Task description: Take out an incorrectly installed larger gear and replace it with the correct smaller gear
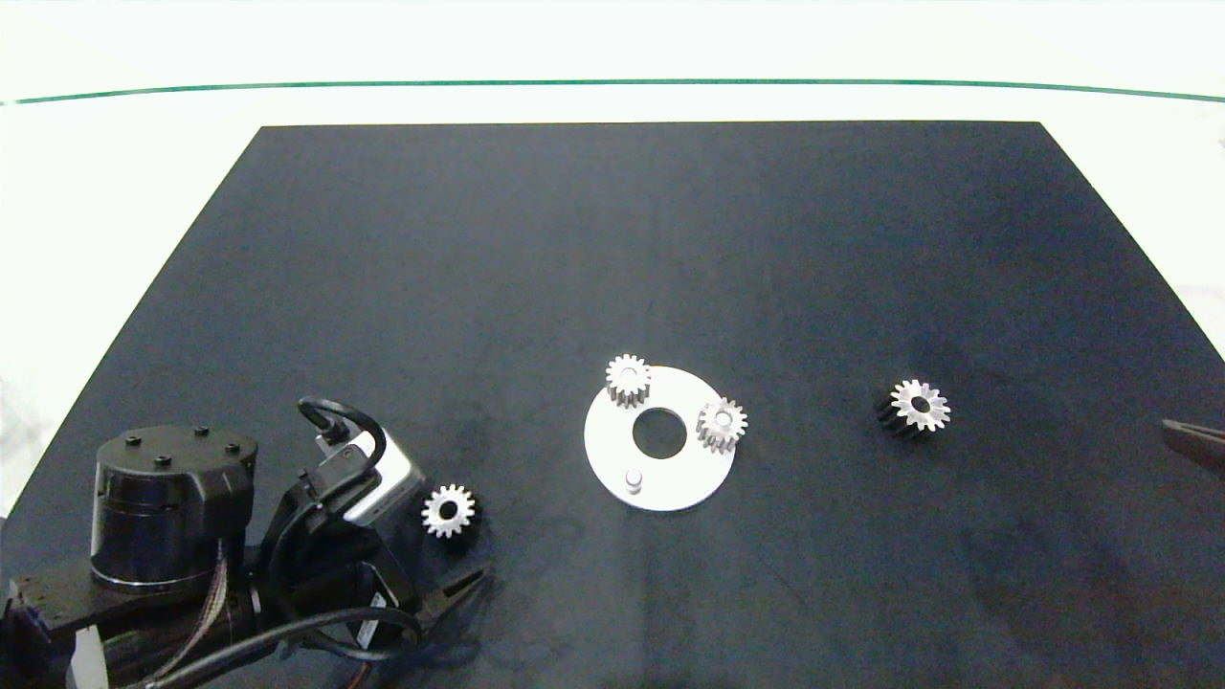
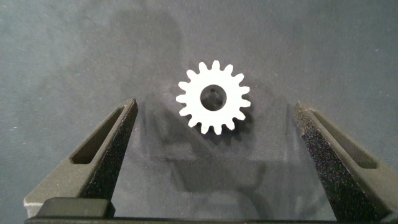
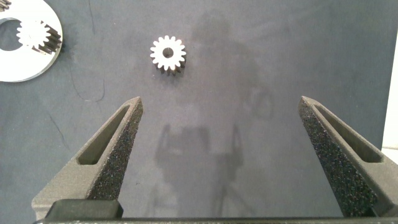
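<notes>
The smaller gear [image 1: 448, 510], silver-grey with stubby teeth, lies flat on the black mat left of the white disc [image 1: 670, 483]. My left gripper [image 2: 214, 109] hovers over it, open, and the smaller gear [image 2: 213, 98] shows between the fingertips, untouched. The larger gear [image 1: 916, 407], with a white pointed-tooth face and dark flanks, lies loose on the mat right of the disc. My right gripper [image 3: 221, 106] is open and empty, back from the larger gear [image 3: 168, 54]; only one finger [image 1: 1194, 443] shows at the head view's right edge.
The disc carries two small grey gears [image 1: 628, 379] [image 1: 722, 424], a centre hole and one bare peg [image 1: 633, 477]. The left arm [image 1: 191, 517] fills the near left corner. The black mat [image 1: 612, 239] ends at a white table all round.
</notes>
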`<state>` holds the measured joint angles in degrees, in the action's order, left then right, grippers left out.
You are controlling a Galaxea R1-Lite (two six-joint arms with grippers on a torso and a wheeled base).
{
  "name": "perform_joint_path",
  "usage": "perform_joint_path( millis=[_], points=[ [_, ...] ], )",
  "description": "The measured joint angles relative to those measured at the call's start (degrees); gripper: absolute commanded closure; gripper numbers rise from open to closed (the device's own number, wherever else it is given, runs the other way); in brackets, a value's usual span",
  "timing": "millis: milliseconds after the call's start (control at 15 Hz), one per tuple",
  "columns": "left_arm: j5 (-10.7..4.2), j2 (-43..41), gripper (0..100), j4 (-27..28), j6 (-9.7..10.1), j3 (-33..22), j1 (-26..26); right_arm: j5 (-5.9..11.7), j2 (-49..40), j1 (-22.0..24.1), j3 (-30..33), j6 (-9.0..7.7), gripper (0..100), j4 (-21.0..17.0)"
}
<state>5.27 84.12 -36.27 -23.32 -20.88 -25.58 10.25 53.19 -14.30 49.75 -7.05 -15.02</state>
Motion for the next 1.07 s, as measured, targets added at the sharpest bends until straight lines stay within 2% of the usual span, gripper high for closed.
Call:
perform_joint_path(
  millis=[133, 333, 1067],
  points=[
    [-0.15, 0.52, 0, 0.02, 0.11, -0.45, 0.00, -0.23, -0.02, 0.00, -0.02, 0.00, 0, 0.00],
    [-0.56, 1.16, 5, 0.02, 1.16, -1.24, -0.07, -0.28, 0.00, 0.00, 0.05, 0.00, 0, -0.02],
    [-1.80, 2.82, 28, 0.02, 1.66, -2.10, -1.40, -0.39, -0.10, 0.06, 0.02, 0.00, 0, 0.02]
  ],
)
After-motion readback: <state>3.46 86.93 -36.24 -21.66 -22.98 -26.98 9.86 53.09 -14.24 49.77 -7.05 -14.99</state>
